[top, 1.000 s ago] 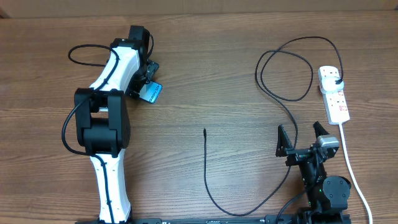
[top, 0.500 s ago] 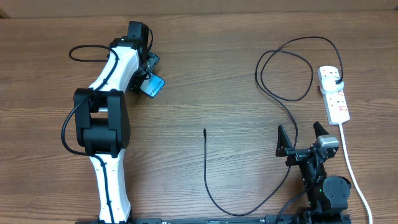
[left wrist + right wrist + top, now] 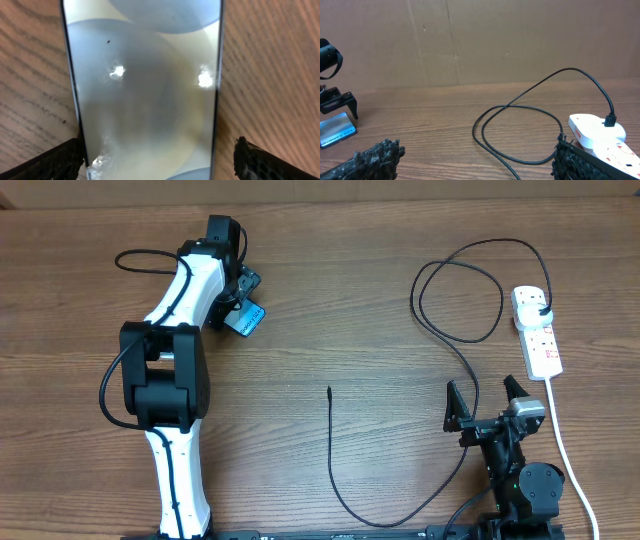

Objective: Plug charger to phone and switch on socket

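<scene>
The phone (image 3: 246,321), with a light blue screen, lies on the wooden table at the far left. It fills the left wrist view (image 3: 145,85) and shows small in the right wrist view (image 3: 337,131). My left gripper (image 3: 240,298) is open and straddles it (image 3: 160,162): the left finger is at the phone's edge and the right finger stands apart. The charger's black cable (image 3: 333,460) has its tip (image 3: 329,389) lying free mid-table. It loops right (image 3: 520,107) to its plug (image 3: 543,310) in the white socket (image 3: 540,340). My right gripper (image 3: 485,402) is open and empty beside the cable.
The socket's white cord (image 3: 562,450) runs down the right side past my right arm. A cardboard wall (image 3: 480,40) stands along the table's far edge. The left arm's own black cable (image 3: 140,260) loops at the far left.
The phone and my left gripper have shifted slightly toward the far edge, and the phone has turned a little. The right arm and the charger cable have not moved.
</scene>
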`<state>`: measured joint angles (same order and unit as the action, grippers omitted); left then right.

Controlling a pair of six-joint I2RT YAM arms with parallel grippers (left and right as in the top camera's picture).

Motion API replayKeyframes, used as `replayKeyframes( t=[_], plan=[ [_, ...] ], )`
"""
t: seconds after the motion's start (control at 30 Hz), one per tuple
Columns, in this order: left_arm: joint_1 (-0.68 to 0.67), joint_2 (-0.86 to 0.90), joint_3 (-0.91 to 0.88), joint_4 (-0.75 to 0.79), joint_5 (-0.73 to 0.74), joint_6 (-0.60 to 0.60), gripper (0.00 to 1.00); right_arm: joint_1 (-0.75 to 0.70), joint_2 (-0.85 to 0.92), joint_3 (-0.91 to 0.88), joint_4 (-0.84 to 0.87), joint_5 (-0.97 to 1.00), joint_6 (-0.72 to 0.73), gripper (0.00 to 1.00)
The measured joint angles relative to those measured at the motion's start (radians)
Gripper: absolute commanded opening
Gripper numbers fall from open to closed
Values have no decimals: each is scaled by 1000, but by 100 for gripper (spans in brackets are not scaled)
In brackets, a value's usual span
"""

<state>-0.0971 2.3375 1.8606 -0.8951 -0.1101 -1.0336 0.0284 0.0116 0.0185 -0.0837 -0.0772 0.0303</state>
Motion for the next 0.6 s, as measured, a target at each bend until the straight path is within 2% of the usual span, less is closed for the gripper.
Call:
replayKeyframes(
  t=[0.6],
  plan=[
    [-2,4,0,-68,-34,16,100,0,0,0,0,0,0,100]
  ],
)
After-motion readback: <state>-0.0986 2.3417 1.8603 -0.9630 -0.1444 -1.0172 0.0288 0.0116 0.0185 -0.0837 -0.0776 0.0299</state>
